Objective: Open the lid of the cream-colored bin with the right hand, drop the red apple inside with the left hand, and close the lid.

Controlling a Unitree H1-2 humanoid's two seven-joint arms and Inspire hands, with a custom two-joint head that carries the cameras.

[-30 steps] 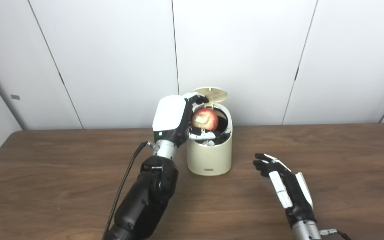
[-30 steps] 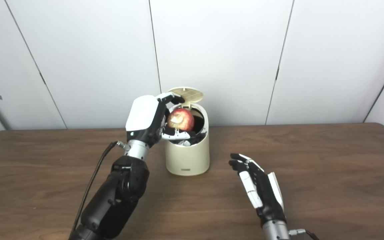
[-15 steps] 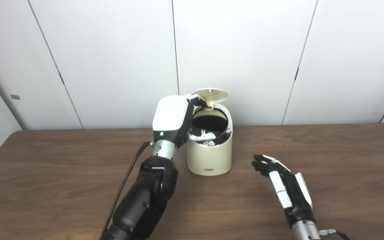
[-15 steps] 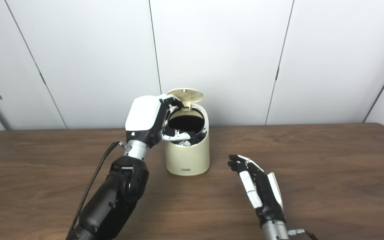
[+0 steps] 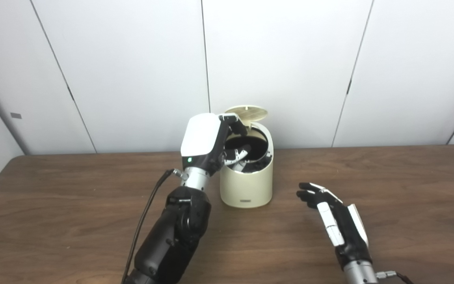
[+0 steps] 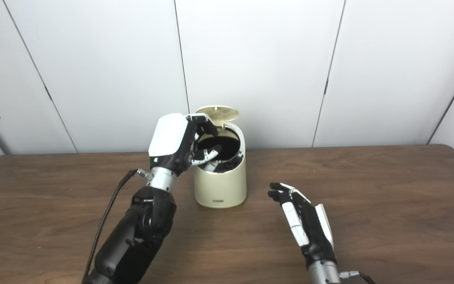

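Left hand [image 5: 207, 144], fingers curled and holding nothing, hovers at the cream-colored bin's [image 5: 246, 185] dark mouth, lid [image 5: 246, 111] upright; right hand [image 5: 335, 221] hovers spread low right over the worktop [image 5: 408, 197]

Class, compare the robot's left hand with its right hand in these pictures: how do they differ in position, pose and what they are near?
The left hand is raised at the mouth of the cream-colored bin, fingers over the opening; the right hand is low over the table, apart from the bin. The left hand shows its white back and curled fingers; the right hand's fingers stretch forward, apart. Both hold nothing.
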